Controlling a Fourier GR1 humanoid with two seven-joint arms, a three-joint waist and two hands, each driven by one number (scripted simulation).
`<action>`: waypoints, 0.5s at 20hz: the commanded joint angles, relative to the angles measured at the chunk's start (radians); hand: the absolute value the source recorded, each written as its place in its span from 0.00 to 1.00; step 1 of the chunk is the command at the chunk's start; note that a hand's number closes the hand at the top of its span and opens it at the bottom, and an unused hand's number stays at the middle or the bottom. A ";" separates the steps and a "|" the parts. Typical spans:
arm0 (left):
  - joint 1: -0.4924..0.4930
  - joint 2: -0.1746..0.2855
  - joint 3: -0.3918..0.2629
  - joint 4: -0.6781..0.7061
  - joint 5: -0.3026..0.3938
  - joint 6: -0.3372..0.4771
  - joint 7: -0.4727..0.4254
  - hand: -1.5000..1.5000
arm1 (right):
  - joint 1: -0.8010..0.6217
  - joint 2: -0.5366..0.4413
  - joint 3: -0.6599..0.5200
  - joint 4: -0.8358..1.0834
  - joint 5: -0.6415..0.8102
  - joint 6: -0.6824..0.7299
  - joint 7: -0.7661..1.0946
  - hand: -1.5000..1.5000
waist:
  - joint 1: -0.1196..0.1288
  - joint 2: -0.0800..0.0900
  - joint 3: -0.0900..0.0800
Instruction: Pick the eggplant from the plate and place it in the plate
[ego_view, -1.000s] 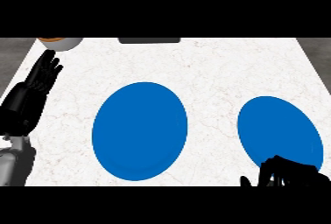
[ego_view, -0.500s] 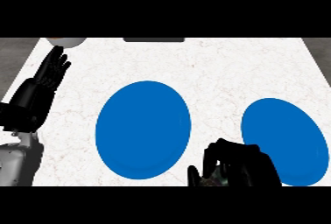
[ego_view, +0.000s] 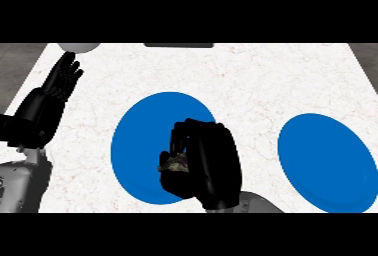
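Since it swung left, right hand (ego_view: 207, 160) curls round eggplant (ego_view: 176, 164) over left plate (ego_view: 136, 145) | left hand (ego_view: 52, 97) open, resting

Right hand (ego_view: 203, 165) curls round the eggplant (ego_view: 176, 164) over the central blue plate (ego_view: 136, 145)

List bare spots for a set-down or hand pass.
Free: the right plate, the counter strip between both plates, and the band beyond them. Crowded: the left plate, its right half under the right hand holding the eggplant; left hand rests at the left edge.
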 joint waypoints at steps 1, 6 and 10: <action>-0.071 -0.009 0.009 0.089 -0.019 0.007 -0.047 0.50 | -0.152 0.014 -0.022 0.281 -0.072 -0.149 -0.039 1.00 | 0.001 0.006 0.000; -0.048 -0.006 0.012 0.025 -0.012 0.001 0.010 0.50 | -0.256 0.014 0.055 0.492 -0.144 -0.265 -0.009 1.00 | 0.004 0.001 0.001; -0.050 -0.027 -0.020 -0.016 -0.025 0.008 0.043 0.50 | -0.355 0.014 0.130 0.667 -0.270 -0.298 -0.036 1.00 | 0.021 0.004 0.001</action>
